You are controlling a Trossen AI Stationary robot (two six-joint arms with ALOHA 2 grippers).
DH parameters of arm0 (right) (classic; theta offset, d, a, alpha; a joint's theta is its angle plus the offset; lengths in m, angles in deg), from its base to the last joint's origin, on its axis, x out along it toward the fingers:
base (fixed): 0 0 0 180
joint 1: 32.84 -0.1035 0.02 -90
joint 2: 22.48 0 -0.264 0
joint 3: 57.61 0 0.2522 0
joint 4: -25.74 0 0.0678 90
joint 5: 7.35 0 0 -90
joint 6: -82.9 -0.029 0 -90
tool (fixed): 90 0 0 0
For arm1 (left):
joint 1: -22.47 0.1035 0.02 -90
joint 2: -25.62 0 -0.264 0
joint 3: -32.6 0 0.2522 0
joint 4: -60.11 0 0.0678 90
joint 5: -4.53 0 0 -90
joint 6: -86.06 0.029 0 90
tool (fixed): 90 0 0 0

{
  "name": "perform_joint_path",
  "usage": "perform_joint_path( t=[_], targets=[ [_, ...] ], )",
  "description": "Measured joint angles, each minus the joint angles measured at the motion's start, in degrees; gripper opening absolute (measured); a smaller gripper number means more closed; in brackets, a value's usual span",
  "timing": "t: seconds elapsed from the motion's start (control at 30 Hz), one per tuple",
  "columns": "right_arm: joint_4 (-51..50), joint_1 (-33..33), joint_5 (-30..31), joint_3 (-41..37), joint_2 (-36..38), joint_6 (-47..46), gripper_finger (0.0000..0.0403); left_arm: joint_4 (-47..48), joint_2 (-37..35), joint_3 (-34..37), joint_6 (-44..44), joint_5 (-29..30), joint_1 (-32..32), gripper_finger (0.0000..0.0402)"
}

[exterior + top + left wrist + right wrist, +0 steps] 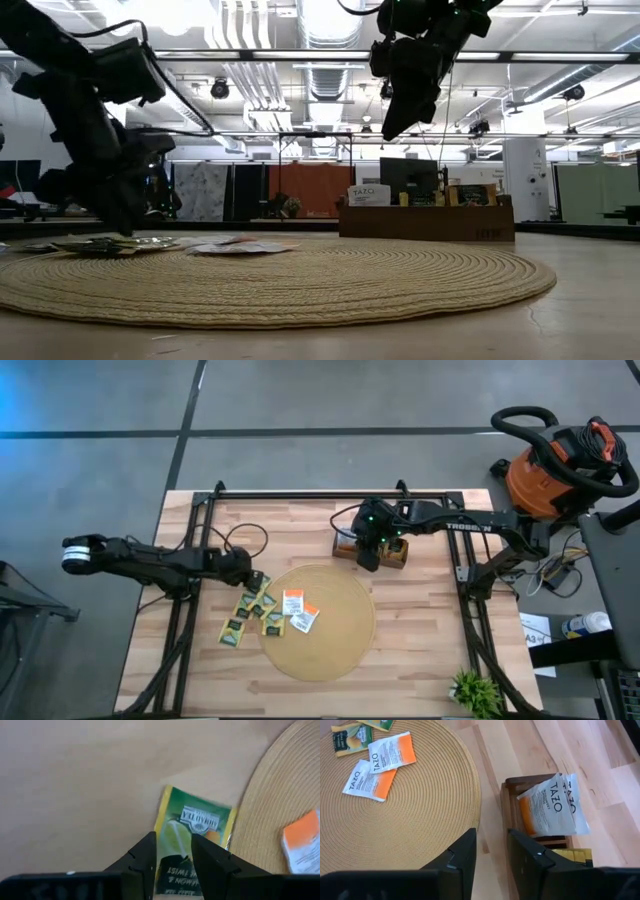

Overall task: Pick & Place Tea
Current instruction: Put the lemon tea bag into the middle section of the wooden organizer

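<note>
Several tea sachets lie flat at the left edge of the round woven mat (pixel 330 635): yellow-green ones (pixel 248 603) and two white-orange ones (pixel 298 610) on the mat. My left gripper (pixel 256 579) slants down over one yellow-green sachet (pixel 197 817), which lies on the wood beside the mat rim; its fingers stand slightly apart with the sachet showing flat between them. My right gripper (pixel 368 556) hangs open and empty high above the wooden box (pixel 506 810). White-orange sachets (pixel 550 805) stand in one compartment of the box. My left gripper comes at the yellow-green sachet's near end (pixel 174 870) slanting down from the table's left. The sachet lies flat on the wood, and I cannot tell whether the fingertips (pixel 147 847) touch it.
A black frame (pixel 300 495) runs along the table's far edge and both sides. A small green plant (pixel 475 690) stands at the near right corner. An orange shop vacuum (pixel 550 470) stands off the table at the far right.
</note>
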Motion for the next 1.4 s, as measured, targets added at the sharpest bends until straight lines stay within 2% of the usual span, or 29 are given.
perform_joint_path(
  t=[0.27,0.5,0.97,1.2,1.4],
  targets=[
    [0.14,0.00,0.07,0.00,0.00,-0.70,0.0105,4.07,0.04,-2.27,1.75,3.50,0.00,0.0117],
    [0.97,0.00,0.22,0.00,0.00,-1.31,0.0099,3.57,0.41,-0.06,2.60,-2.63,0.10,0.0117],
    [1.97,0.00,0.31,0.00,0.00,-2.75,0.0094,0.87,1.92,0.12,4.83,-4.46,0.03,0.0113],
    [3.15,0.00,0.34,0.00,0.00,-4.28,0.0096,1.00,5.04,0.12,7.18,-4.33,0.02,0.0071],
    [3.19,0.00,0.35,0.00,0.00,-5.14,0.0096,-1.20,4.53,0.17,9.40,-4.17,0.00,0.0021]
  ],
)
